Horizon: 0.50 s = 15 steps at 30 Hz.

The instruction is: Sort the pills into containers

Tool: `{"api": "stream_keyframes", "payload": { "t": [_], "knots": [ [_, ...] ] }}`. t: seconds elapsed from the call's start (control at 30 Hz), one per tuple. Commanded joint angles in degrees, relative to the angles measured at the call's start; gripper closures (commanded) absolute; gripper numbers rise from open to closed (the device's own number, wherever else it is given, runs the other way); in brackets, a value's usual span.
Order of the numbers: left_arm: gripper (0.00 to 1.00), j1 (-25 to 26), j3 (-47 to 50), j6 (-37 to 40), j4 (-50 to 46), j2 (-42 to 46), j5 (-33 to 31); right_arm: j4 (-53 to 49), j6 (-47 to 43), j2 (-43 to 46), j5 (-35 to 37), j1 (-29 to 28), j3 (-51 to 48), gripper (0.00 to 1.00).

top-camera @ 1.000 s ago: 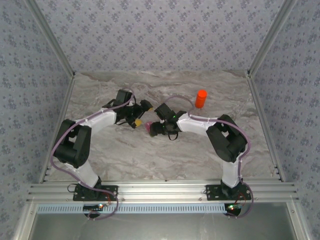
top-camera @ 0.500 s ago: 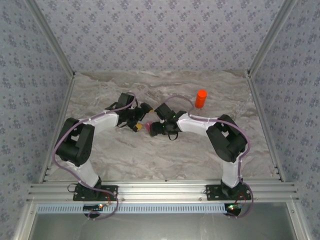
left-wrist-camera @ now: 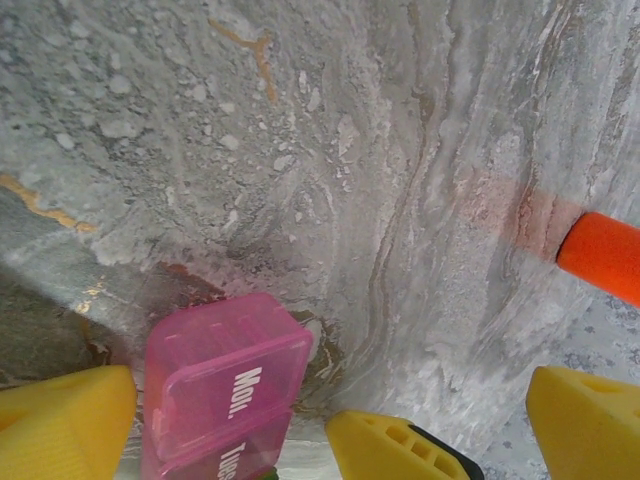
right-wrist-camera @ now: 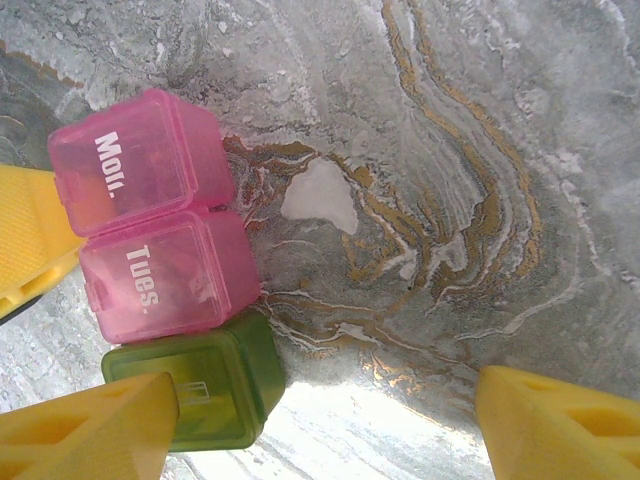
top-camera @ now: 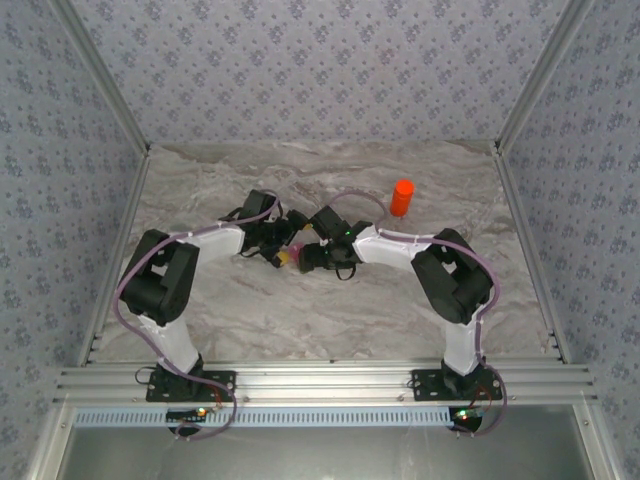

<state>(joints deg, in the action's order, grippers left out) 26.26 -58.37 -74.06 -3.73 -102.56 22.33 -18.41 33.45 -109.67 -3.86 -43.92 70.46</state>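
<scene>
Containers [right-wrist-camera: 165, 290] are sitting on the surface [top-camera: 300, 310], left of the bottle [top-camera: 401, 197]. Left claw [left-wrist-camera: 328, 385] and right claw [right-wrist-camera: 328, 385] are hanging open, gripping nothing. Looking light, stiff, slick; I'm thinking pinch the flat sides.

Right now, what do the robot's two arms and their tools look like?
The left arm and right arm match: white shells over the links, bulky black joints, and a lilac cable looping along each. The left tool and right tool have black bodies and bright yellow, wedge-shaped fingers with small moulded slots.
</scene>
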Motion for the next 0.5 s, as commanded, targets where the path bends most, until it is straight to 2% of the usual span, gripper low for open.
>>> {"api": "stream_keyframes", "payload": {
  "t": [0.0,0.23,0.47],
  "knots": [
    [0.00,0.29,-1.95,-0.76,0.38,-0.29,0.29,-1.77,0.15,-1.61,0.42,-0.02,0.82,0.20],
    [0.00,-0.11,-3.06,1.02,-2.23,1.22,-2.10,-1.82,0.10,-1.82,0.43,-0.03,0.82,0.19],
    [0.00,-0.16,-3.77,0.59,-1.81,0.44,-1.58,-1.70,0.20,-2.21,0.34,-0.07,1.07,0.19]
  ]
}}
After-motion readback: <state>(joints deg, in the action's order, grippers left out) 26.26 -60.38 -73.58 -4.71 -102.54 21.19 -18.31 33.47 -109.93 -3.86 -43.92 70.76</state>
